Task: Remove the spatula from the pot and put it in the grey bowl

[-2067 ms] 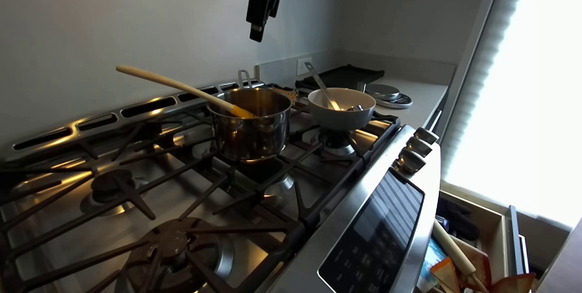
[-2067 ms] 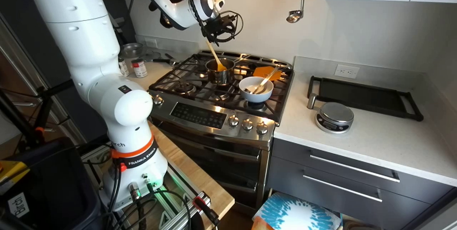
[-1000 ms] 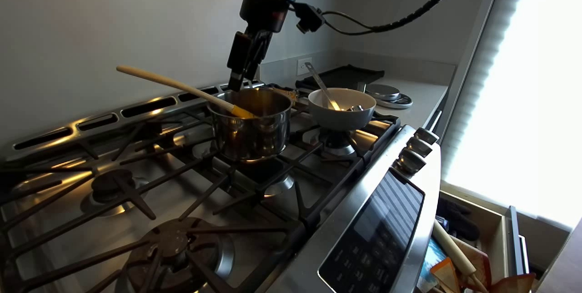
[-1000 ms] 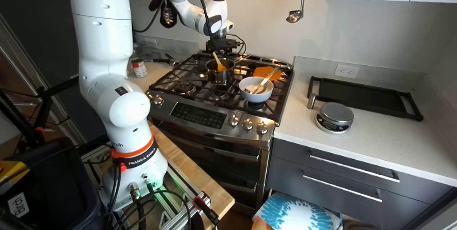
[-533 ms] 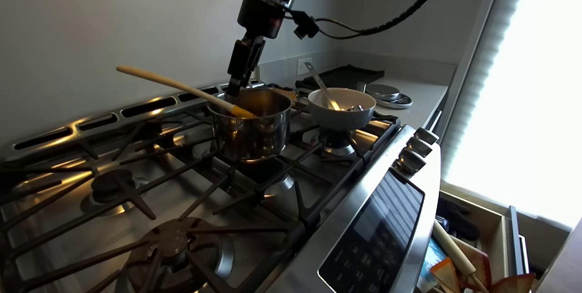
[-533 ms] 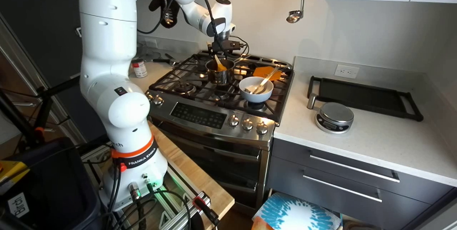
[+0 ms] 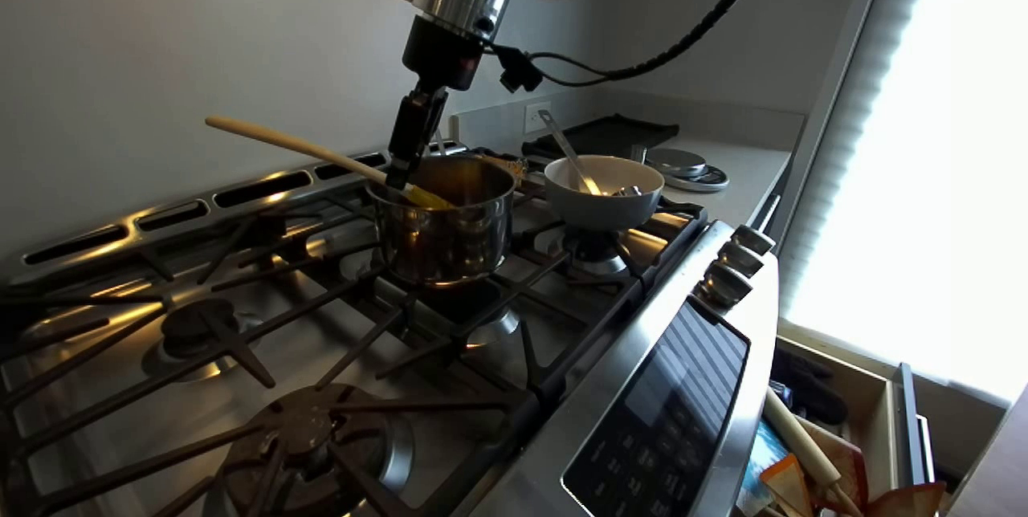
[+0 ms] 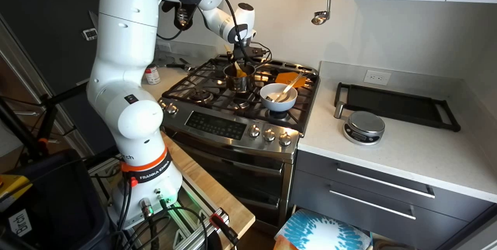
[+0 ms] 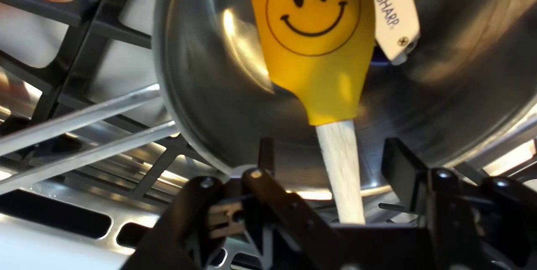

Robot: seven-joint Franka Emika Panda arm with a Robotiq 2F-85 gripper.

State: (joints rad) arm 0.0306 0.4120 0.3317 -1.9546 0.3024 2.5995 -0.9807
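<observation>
Hanging over the rim of the pot (image 7: 446, 244), the gripper (image 9: 329, 154) is pointing downward, and its jaws are standing apart, one on each side of the spatula (image 9: 316, 52). In the wrist view a gap is showing between the pale wooden handle and each of the black fingers (image 9: 402, 173). The spatula is leaning in the pot: its yellow head (a printed smiley is grinning up from it) is lying inside, while the wooden handle is slanting out across the rim and rising well beyond it in an exterior view. Near the yellow head, also in the pot, a white tool (image 9: 394, 18) is lying partly out of view, with letters ending in "SHARP" running along it. The pot's metal handle, made of two bars, is sticking out to one side.

Near the pot, the grey bowl (image 7: 604, 212) is sitting on the stove (image 7: 642, 332) in both exterior views, apart from the gripper, and a metal-handled utensil (image 7: 566, 145) is leaning in it; the bowl's other contents are showing too little for naming. A flat orange thing (image 8: 285, 78) is lying behind the bowl. On the counter (image 8: 419, 157) a scale (image 8: 365, 122) is standing near a black tray (image 8: 396, 106), and a ladle (image 8: 320, 17) is hanging against the wall (image 8: 369, 40).
</observation>
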